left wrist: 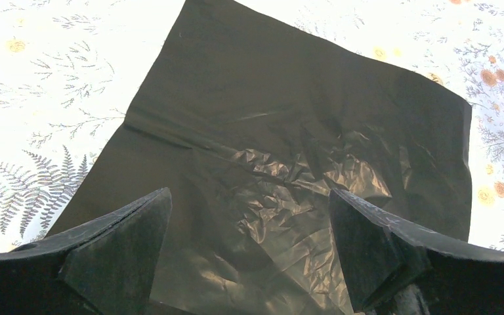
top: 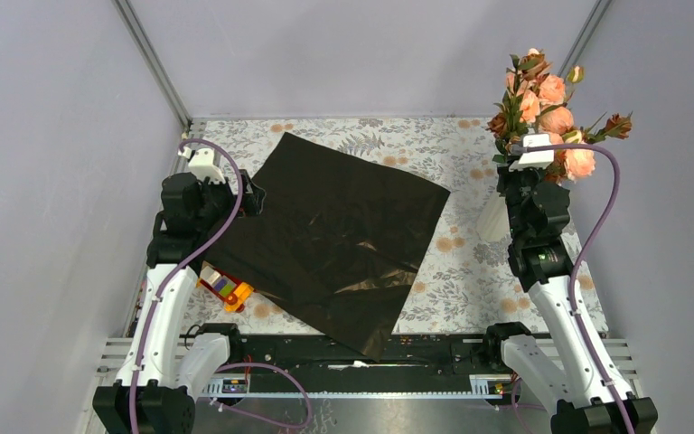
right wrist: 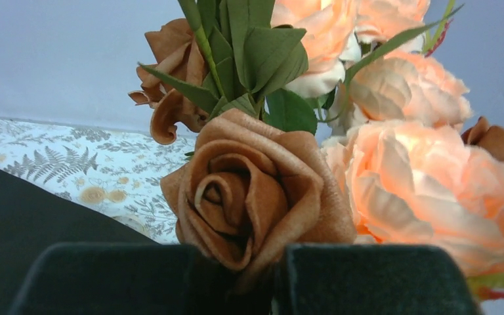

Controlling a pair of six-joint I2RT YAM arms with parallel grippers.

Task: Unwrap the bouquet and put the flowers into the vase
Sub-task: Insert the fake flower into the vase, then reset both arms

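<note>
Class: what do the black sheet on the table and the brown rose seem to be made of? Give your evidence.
Black wrapping sheet: probably thin plastic film or coated paper, glossy; it shows fine crinkles and shiny highlights. Brown rose: apparently woven fabric, matte; a cloth-like weave shows on the petals.

White arms (top: 158, 316), blk joints (top: 185, 203), purple cables (top: 614, 185)
</note>
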